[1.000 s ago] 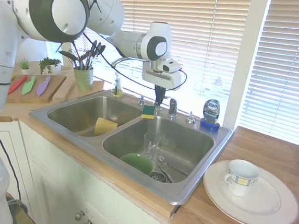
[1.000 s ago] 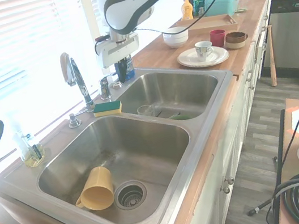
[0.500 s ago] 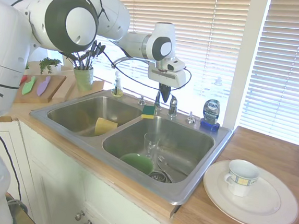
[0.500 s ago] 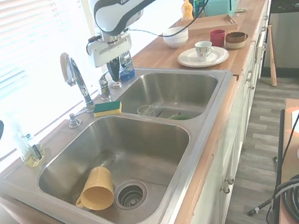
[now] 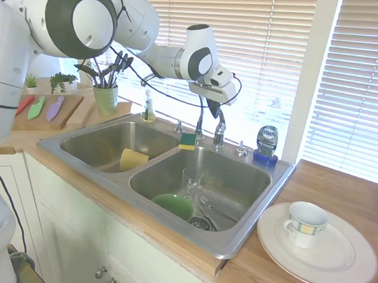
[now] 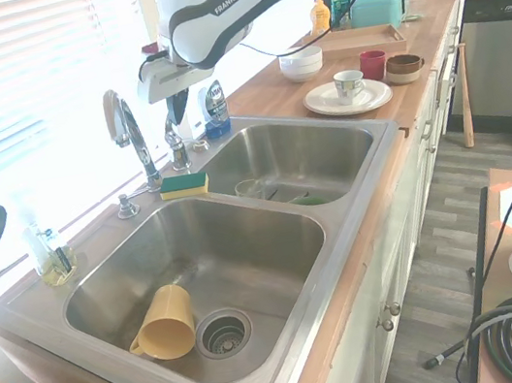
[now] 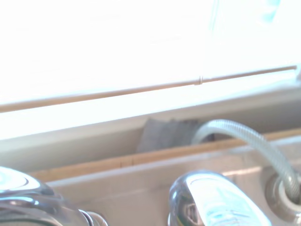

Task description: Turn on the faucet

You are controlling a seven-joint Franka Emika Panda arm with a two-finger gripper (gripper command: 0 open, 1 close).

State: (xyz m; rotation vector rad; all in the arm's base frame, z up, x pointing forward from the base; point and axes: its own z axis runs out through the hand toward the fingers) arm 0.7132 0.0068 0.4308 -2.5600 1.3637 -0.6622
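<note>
Faucet lever [image 5: 219, 132], sitting on the sink's back rim [image 5: 228, 151] beside the gooseneck spout [image 6: 124, 125], is being engaged by the tilted fingers [image 5: 215, 110], which are closed; next, likely pushing it over.

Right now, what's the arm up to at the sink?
Gripper tilted above the lever handle. Faucet not visibly running. Sponge beside it, not blocking.
</note>
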